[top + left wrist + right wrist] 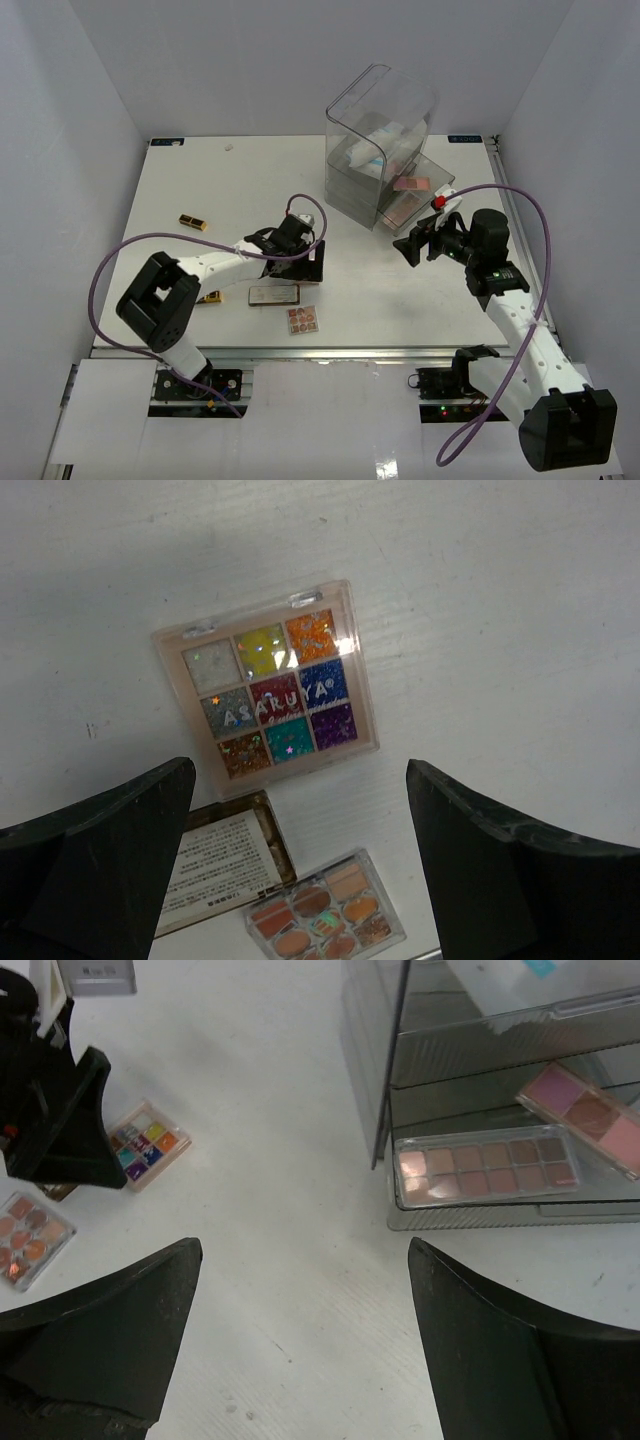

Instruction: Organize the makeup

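The white table [200, 180] carried a tall clear drawer box [380, 130] at 1 o'clock from its centre, with its lower drawers jutting out toward 5 o'clock. White-and-light-blue packets [372, 150] lay in the upper part of the box. In the right wrist view a pink-and-brown palette [590, 1120] lay in 1 open drawer. A long palette [485, 1165] with 2 rows of brown pans lay in the same drawer beside it.

The left gripper [300, 255] hung near the table centre, jaws spread wide and holding nothing. Its wrist camera looked down on a 9-pan glitter palette [268, 685] that lay flat on the table, with the fingertips [160, 800] above its near edge. The right gripper [415, 245] hovered at 3 o'clock, just off the box's open drawers. Its jaws were parted too, with only bare table between them.

At 7 o'clock from the centre lay a flat rectangular box [273, 295] with printed text on its face. Just beside it, at 6 o'clock, was a small palette of nude pans [302, 320]. The 2 sat close together, with the printed box right up against the glitter palette. A black-gold tube [193, 221] lay alone at 9 o'clock, well apart from everything else.
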### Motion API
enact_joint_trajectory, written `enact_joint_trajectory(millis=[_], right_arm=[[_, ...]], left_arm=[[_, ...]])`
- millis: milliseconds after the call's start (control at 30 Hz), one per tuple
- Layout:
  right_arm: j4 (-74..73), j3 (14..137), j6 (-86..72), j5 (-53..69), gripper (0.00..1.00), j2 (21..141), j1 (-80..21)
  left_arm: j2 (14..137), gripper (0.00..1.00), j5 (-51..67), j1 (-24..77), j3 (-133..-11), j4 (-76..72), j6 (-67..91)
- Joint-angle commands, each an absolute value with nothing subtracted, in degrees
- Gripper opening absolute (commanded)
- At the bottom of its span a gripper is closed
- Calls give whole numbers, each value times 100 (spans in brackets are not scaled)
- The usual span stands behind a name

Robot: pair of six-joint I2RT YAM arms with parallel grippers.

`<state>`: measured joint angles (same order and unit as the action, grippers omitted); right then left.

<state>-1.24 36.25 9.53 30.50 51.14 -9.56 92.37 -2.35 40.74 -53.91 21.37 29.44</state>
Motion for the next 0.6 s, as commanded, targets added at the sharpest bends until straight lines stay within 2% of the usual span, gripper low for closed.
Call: enact_joint_trajectory(millis=[0, 200, 567], right_arm=[[387, 3612, 452, 2760, 90, 4908, -881], [378, 3612, 433, 2824, 90, 4829, -870], [378, 3595, 429, 2853, 90, 4799, -810]], left_arm=[[9607, 98, -887, 4219, -5931, 2403, 3384], [9968, 98, -1524, 4376, -6210, 2639, 3612], [10340, 97, -1881, 4528, -6372, 2707, 3588]])
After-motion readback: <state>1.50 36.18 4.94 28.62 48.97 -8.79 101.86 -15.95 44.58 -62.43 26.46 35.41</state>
